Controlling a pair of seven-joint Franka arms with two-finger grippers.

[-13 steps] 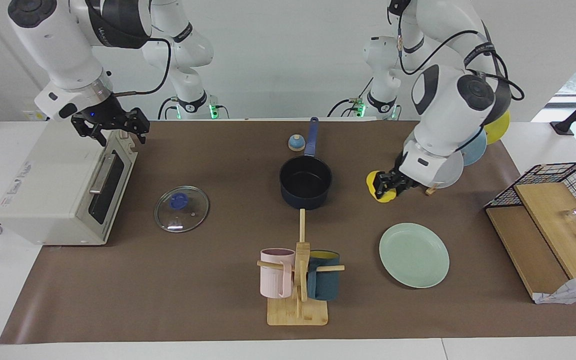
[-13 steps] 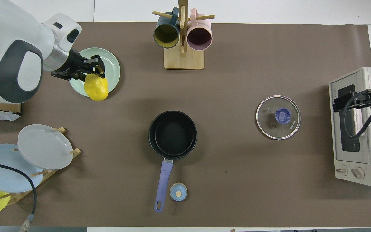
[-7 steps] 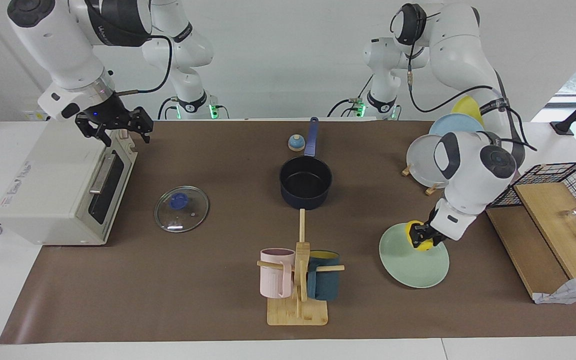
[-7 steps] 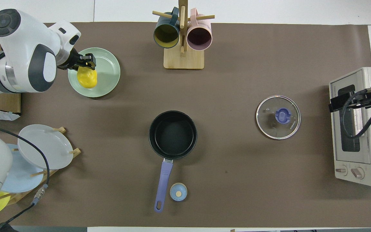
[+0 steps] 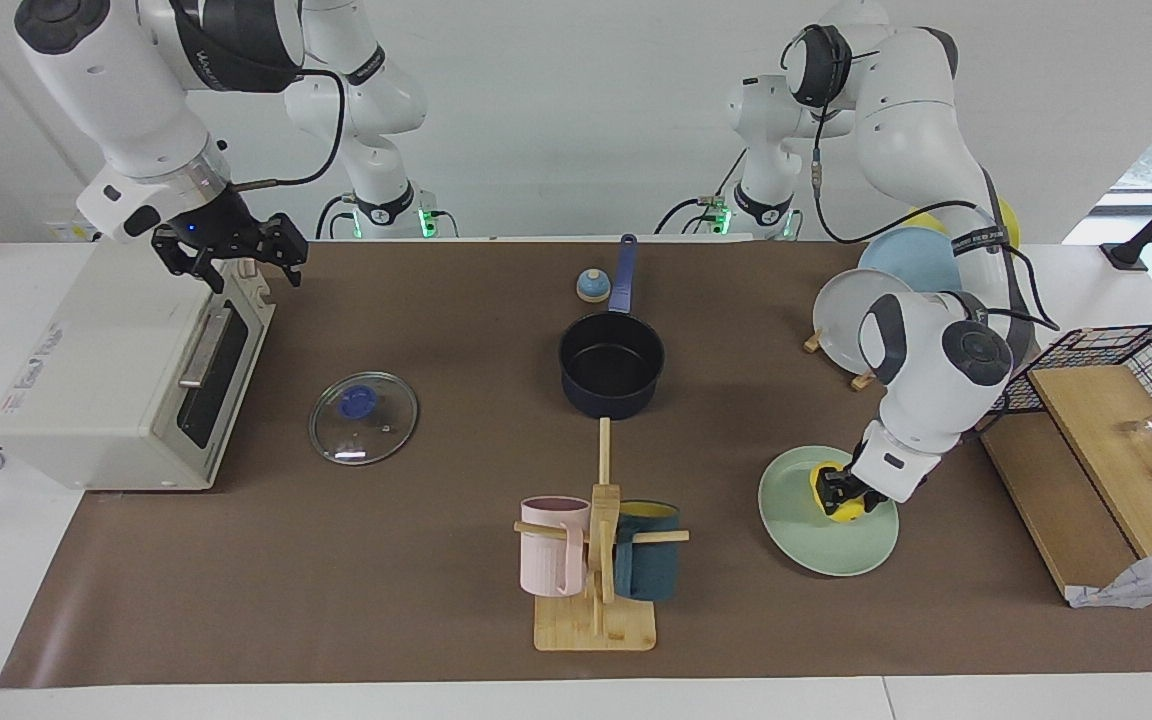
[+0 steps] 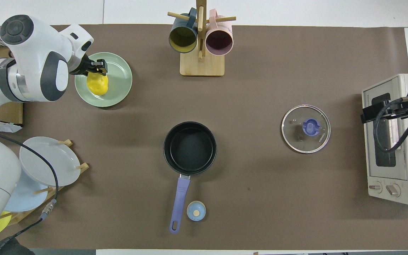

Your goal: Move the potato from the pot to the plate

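Note:
The yellow potato (image 5: 844,511) is low on the mint-green plate (image 5: 814,548), at the plate's side nearer the robots. My left gripper (image 5: 837,490) is shut on the potato from above. In the overhead view the left gripper (image 6: 96,71) holds the potato (image 6: 97,84) over the plate (image 6: 119,83). The dark navy pot (image 5: 611,365) with its blue handle stands empty mid-table; the overhead view (image 6: 190,147) shows its black inside. My right gripper (image 5: 228,256) waits open above the toaster oven's top edge, also in the overhead view (image 6: 384,110).
A toaster oven (image 5: 126,365) sits at the right arm's end, with a glass lid (image 5: 364,417) beside it. A wooden mug rack (image 5: 598,560) stands farther from the robots than the pot. An upright plate rack (image 5: 861,320), wire basket (image 5: 1126,365) and boards are at the left arm's end.
My left gripper carried the potato from near the plate's edge to over the plate and lowered it onto the plate. The right arm barely moved.

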